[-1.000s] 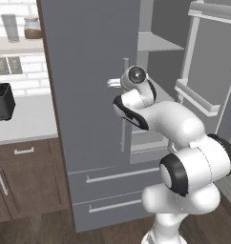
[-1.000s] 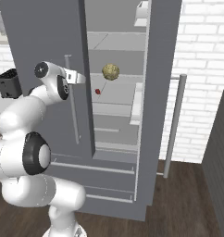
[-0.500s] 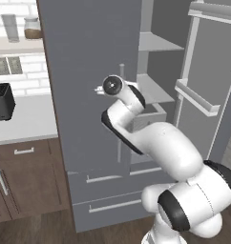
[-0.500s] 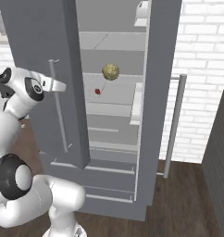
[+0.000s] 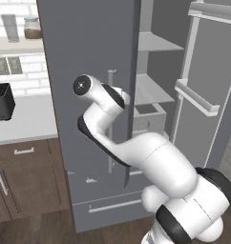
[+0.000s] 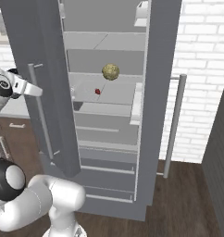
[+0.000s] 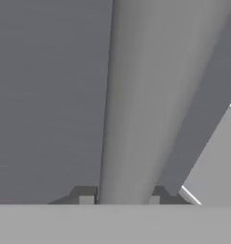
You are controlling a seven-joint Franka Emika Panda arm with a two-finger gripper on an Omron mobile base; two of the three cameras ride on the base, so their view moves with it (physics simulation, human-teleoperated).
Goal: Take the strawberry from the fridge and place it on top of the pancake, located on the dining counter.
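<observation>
Fridge [image 6: 109,55] is the landmark. Its left door [image 5: 89,71] stands swung out at a small angle, its right door [image 5: 208,95] is open too, and the shelves are exposed in the right base view.

Arm is at the outer face of the left door, on the handle side. The end effector [image 7: 120,198] is clamped narrow around the door's vertical bar handle [image 7: 136,95]; in the hand view the bar runs straight up between the two finger tips [image 7: 86,196], one on each side.

Step in hand, as I judge it: continuing the door pull. To do it well:
- stay square to the bar and follow the hinge arc, so the tips don't twist on it
- stop once the opening clears an arm path to the middle shelf
- release cleanly, back off the handle before swinging round the door edge

Lumpy yellow-green ball [image 6: 110,71] sits on the fridge's middle shelf [image 6: 116,95], toward the back. Strawberry [image 6: 97,91] is on that shelf, nearer the front and left of the ball, apart from it, untouched. Approach it low and from the front to avoid the ball.
</observation>
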